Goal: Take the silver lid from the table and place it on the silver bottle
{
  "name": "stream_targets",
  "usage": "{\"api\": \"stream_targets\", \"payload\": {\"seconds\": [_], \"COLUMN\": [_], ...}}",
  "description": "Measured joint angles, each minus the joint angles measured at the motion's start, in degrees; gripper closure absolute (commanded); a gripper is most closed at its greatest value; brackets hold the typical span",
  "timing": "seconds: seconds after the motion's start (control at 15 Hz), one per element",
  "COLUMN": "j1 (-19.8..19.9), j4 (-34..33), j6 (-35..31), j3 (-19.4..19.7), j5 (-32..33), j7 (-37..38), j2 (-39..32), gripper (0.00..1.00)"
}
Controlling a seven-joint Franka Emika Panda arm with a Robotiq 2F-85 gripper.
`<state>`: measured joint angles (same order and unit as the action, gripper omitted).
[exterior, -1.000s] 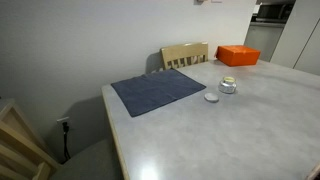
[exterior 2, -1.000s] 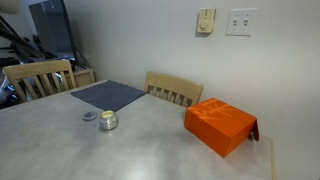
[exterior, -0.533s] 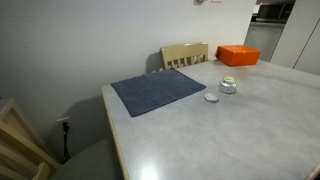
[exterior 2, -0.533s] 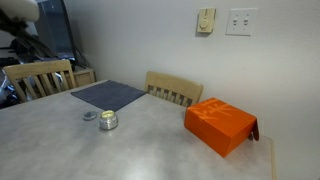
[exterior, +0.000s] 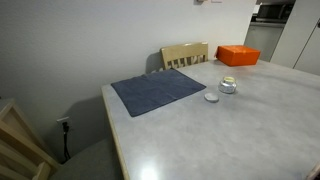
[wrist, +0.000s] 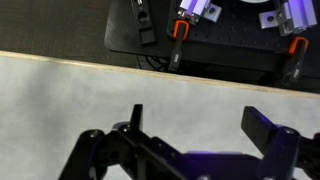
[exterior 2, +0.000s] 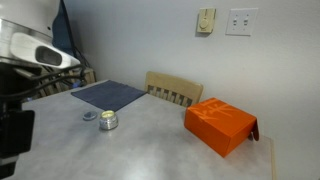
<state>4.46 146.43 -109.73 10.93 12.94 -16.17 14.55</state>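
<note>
Wrist view: gripper (wrist: 195, 115) body cut off by btm edge. In an exterior view, arm (exterior 2: 35, 50) is blurred and cut off at left edge. Silver lid (exterior: 211, 97) too small for surface detail.

The tabletop (exterior: 200, 135) was pale grey with a faint cloudy mottling, edged in light wood. On it, the placemat (exterior: 157, 91) was dark slate blue and plain. The box (exterior 2: 220, 124) was bright orange all over. The silver lid (exterior: 211, 97) showed silvery white, and the silver bottle (exterior 2: 107, 121) was shiny grey metal with a yellowish tint at its top. The chair (exterior 2: 172, 90) was blond wood, and the wall (exterior: 100, 40) was off-white. The arm (exterior 2: 35, 45) was white with black parts. In the wrist view the jaws were black, with a violet-blue gleam low between them, and the clamps (wrist: 180, 30) were orange-red.
</note>
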Motion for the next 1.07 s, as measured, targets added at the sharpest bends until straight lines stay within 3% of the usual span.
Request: {"api": "stream_targets", "payload": {"seconds": [0.67,0.87,1.07], "j1": [-4.8,-4.7,-4.0], "j4": [-13.3,-14.4,-13.4], "j6": [8.3,8.7,3.5], "j3": [-9.0,-9.0,-9.0], "j5": [3.0,3.1,2.7], "j7": [-0.3,-0.3,-0.3], "j2": [-23.2,-24.5,-23.8], "gripper": [0.00,0.00,0.00]}}
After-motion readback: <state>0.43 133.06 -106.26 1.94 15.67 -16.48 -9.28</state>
